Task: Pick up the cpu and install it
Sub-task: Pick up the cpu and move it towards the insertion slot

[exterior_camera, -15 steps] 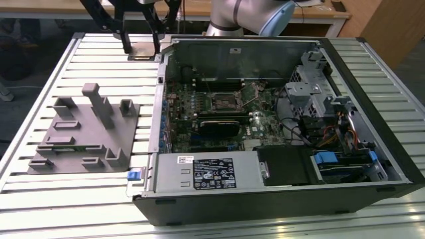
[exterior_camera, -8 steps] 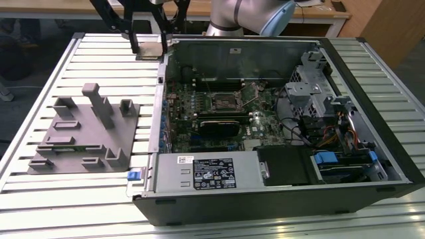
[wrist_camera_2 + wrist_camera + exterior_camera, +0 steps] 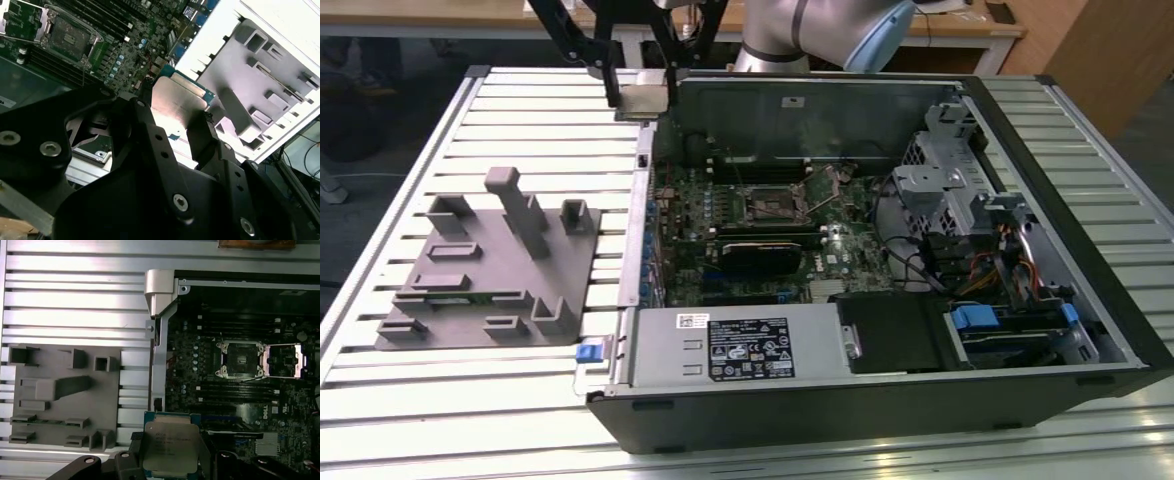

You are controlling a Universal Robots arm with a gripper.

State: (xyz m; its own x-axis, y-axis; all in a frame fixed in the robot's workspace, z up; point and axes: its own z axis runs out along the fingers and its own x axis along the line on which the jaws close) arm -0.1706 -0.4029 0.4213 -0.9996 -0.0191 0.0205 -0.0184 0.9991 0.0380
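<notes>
The cpu (image 3: 644, 101), a small flat square chip with a pale metal top, hangs in the air over the far corner of the open computer case (image 3: 881, 420), on the exterior view's left. My gripper (image 3: 642, 92) is shut on it, one black finger on each side edge. In both wrist views the cpu (image 3: 180, 102) (image 3: 170, 447) sits between the fingers (image 3: 142, 122), its green rim showing. The open socket (image 3: 767, 205) (image 3: 242, 359) on the motherboard lies apart from the chip, lower in the case, with its metal frame folded back.
A grey plastic fixture (image 3: 494, 270) (image 3: 60, 395) with upright blocks stands on the slatted table (image 3: 520, 110), on the exterior view's left of the case. Inside the case are a drive cage (image 3: 961, 180), cables and a power supply (image 3: 740, 345).
</notes>
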